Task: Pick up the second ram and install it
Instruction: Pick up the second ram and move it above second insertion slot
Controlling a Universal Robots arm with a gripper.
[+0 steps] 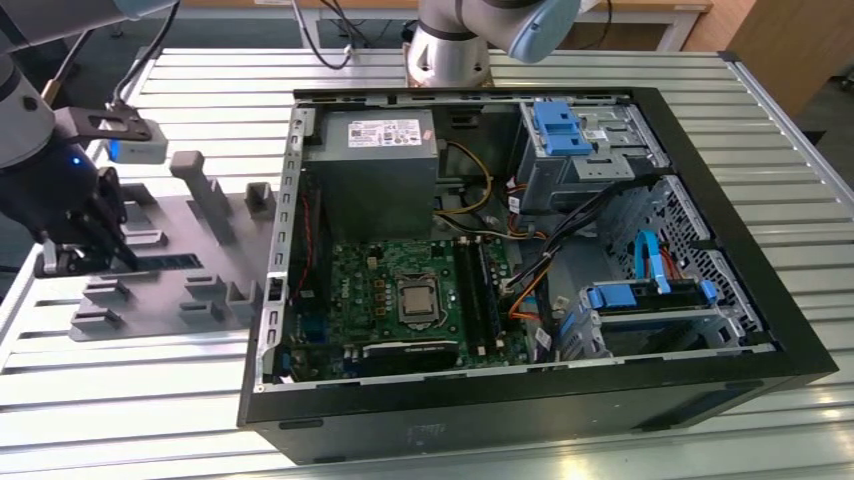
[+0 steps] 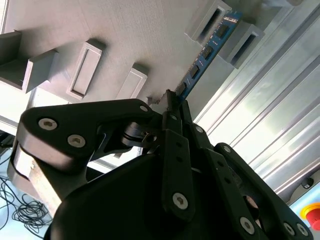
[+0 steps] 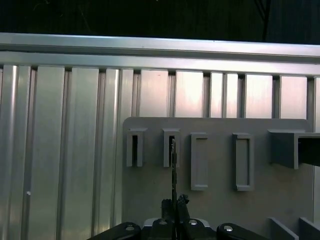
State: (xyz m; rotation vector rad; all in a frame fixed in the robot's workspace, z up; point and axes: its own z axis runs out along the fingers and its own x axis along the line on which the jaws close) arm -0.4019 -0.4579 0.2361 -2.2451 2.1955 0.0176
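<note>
Grey plastic holder tray (image 1: pixel 154 215) is sitting on the slatted metal surface (image 1: pixel 134 400) at the exterior view's left. Over it the black claw (image 2: pixel 172 98) is pinching shut on the near end of the second ram (image 2: pixel 207 47), which is held on edge, its far end sticking out free above the tray. Further right, the open computer case (image 1: pixel 534 425) is lying with its motherboard (image 1: pixel 400 290) showing.

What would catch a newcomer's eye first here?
The open computer case sits in the middle of the exterior view, its green motherboard bare. On the exterior view's left, the gripper reaches to a grey holder tray. In the second wrist view it pinches one end of the second ram, a blue strip held clear of the tray's blocks.
</note>
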